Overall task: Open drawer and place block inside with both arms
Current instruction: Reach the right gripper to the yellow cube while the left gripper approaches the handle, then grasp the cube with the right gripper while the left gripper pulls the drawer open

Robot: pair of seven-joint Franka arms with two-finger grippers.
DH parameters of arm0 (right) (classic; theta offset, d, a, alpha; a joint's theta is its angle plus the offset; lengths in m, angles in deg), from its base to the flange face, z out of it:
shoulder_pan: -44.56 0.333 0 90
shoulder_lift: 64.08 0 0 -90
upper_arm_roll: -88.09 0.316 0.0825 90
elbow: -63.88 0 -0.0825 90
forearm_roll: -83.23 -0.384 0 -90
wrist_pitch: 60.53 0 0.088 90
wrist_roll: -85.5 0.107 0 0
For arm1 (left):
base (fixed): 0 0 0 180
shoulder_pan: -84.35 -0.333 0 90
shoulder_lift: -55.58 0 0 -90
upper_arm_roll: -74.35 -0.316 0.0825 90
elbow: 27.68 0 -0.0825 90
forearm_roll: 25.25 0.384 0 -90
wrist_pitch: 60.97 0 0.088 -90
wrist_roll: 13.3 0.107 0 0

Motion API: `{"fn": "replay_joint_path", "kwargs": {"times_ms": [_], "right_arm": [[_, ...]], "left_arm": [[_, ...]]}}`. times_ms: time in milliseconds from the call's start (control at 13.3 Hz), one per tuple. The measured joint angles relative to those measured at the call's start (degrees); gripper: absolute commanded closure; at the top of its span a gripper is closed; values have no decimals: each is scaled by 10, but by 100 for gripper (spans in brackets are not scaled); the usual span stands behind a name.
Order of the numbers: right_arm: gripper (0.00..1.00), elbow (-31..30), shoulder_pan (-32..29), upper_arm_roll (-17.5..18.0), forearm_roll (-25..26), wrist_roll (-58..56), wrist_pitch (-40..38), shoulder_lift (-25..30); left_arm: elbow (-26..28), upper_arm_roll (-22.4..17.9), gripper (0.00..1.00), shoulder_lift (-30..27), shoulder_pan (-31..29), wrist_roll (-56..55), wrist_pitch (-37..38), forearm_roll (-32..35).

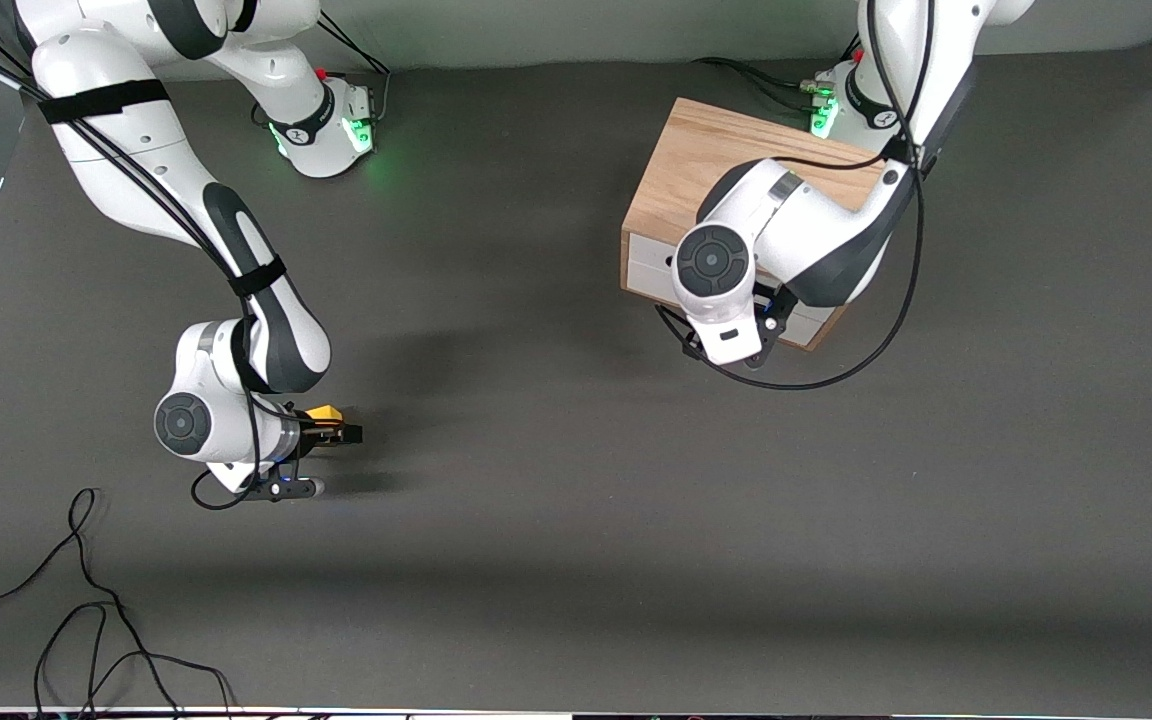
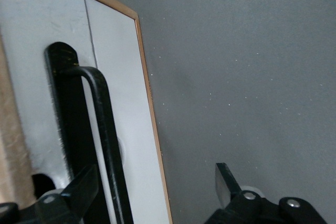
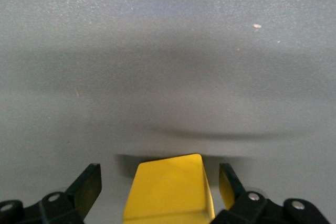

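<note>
Right claw point(image 3: 160, 184) straddles the yellow block point(image 3: 170, 187) on the grey worktop point(image 1: 576, 560), fingers wide, nothing gripped; a stiff, light, smooth cube, best pinched on flat opposite faces. Farther off, left claw point(image 2: 152, 190) spreads wide around the shut drawer point(image 1: 648, 268)'s rigid black bar handle point(image 2: 105, 140).

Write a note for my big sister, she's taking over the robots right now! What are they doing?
Left tool: open at the drawer front, its fingers either side of the black handle, not clamped yet.
Right tool: open around the yellow block, which sits on the table toward the right arm's end.
Done: both tools lined up.
Left: close on the handle, pull the drawer open, grip the block, carry it over, drop it in.
</note>
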Motion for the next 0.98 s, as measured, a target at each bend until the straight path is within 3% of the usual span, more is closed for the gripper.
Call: {"fn": "replay_joint_path", "kwargs": {"times_ms": [300, 376, 451, 526, 601, 676, 977], "right_arm": [[4, 0, 5, 1, 0, -11, -32, 0], [16, -1, 6, 1, 0, -12, -36, 0], [51, -1, 6, 2, 0, -12, -39, 0], [76, -1, 6, 2, 0, -14, -40, 0], [92, 0, 6, 1, 0, -15, -40, 0], [100, 0, 6, 1, 0, -16, -40, 0], [100, 23, 5, 0, 0, -16, -75, 7]], "left_arm": [[0, -1, 0, 19, 0, 0, -4, 3], [0, -1, 0, 19, 0, 0, -6, 5], [0, -1, 0, 19, 0, 0, -9, 7], [0, -1, 0, 19, 0, 0, -9, 8], [0, -1, 0, 19, 0, 0, -10, 8], [-1, -1, 0, 19, 0, 0, -11, 9], [-14, -2, 0, 24, -1, 0, -19, 17]]}}
